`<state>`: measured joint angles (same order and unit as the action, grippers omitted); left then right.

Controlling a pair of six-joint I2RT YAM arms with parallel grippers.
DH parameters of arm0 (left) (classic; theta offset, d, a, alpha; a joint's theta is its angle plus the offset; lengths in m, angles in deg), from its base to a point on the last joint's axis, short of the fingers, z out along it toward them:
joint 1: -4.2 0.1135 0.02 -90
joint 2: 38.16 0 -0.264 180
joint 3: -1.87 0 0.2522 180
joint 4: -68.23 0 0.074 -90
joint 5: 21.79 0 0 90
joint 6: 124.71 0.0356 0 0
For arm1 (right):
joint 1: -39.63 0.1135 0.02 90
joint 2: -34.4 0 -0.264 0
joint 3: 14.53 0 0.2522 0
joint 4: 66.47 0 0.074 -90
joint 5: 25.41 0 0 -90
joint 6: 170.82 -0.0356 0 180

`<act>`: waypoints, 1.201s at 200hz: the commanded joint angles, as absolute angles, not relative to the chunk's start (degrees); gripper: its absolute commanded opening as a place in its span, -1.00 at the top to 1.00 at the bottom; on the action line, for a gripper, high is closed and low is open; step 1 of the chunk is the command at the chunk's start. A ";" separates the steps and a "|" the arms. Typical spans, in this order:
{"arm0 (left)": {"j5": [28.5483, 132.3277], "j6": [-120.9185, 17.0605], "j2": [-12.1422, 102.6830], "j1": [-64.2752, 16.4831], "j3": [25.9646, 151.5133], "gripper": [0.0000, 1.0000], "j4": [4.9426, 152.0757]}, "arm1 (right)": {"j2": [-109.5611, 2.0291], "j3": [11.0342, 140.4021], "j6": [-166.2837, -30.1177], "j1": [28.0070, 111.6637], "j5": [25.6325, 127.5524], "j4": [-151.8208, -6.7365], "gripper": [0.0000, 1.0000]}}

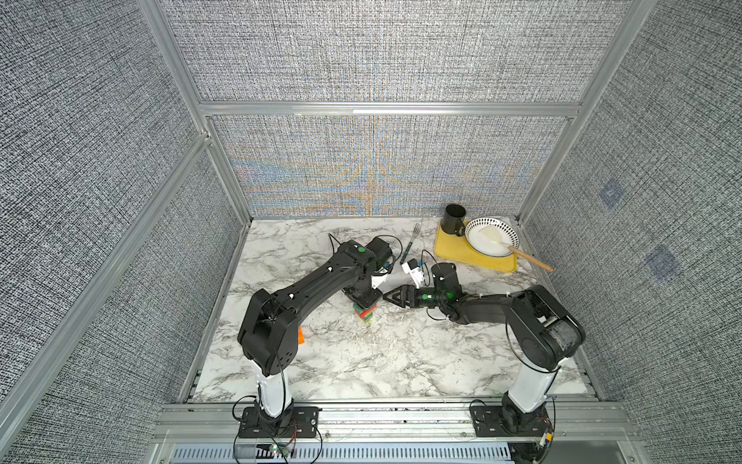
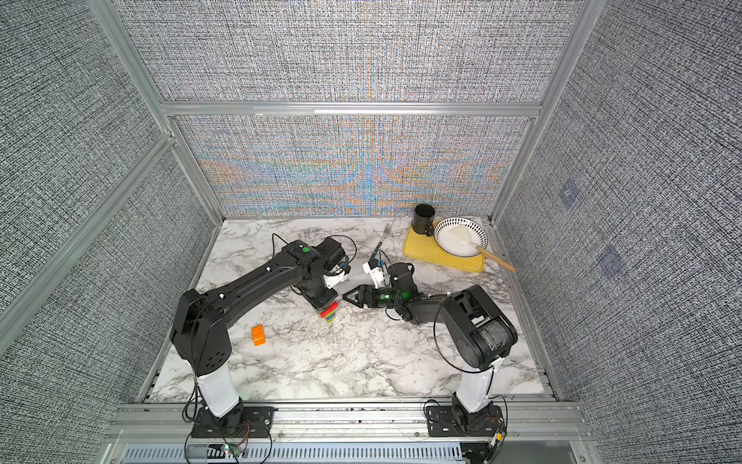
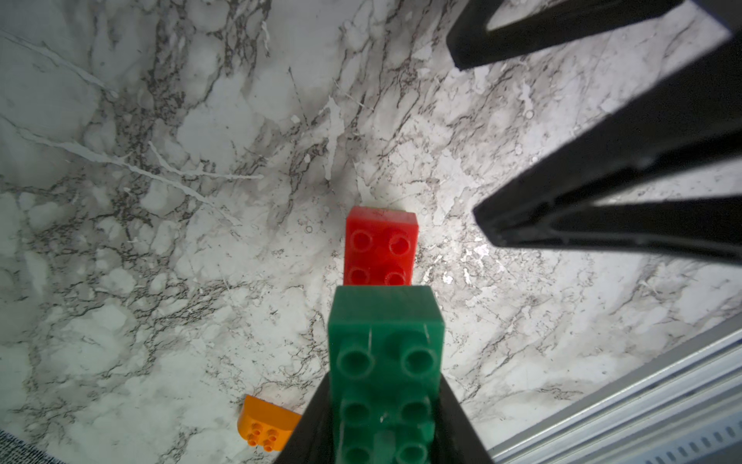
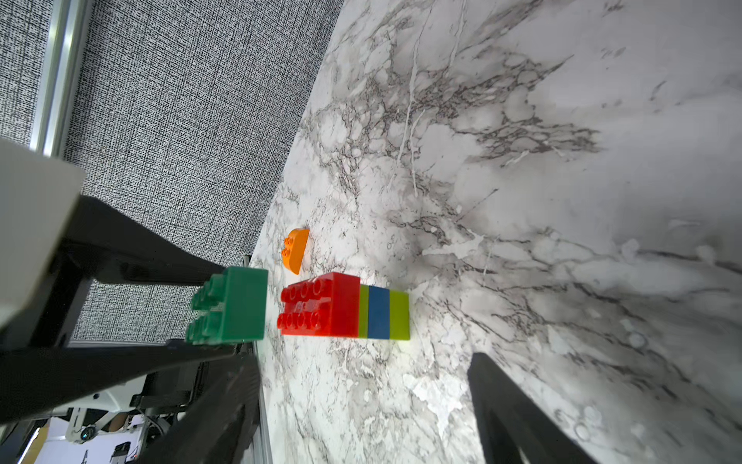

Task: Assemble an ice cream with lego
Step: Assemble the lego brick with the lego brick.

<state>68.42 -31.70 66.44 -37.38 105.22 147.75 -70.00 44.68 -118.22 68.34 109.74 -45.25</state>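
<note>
Mid-scene in both top views, the left gripper (image 1: pixel 363 300) hangs above the half-built ice cream (image 2: pixel 329 314), the right gripper (image 1: pixel 387 297) spread empty beside it. At the left wrist, a green brick (image 3: pixel 385 361) sits clamped by its long sides. At the right wrist it just clears the red brick (image 4: pixel 321 305), and such light, stiff, slick plastic seems best pinched on flat sides.

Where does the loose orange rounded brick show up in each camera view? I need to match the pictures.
In a top view: orange brick, only a sliver beside the elbow of the left arm.
In a top view: orange brick, fully visible, between the left arm and the stack.
Left wrist: orange brick, beside the green brick.
Right wrist: orange brick, near the red brick, apart.
Shared landmark: the red brick topping the stack.
</note>
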 commanded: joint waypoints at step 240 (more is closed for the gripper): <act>68.01 -31.89 67.41 -36.84 101.36 0.96 139.50 | -79.32 52.89 -127.16 70.57 121.88 -38.68 -0.71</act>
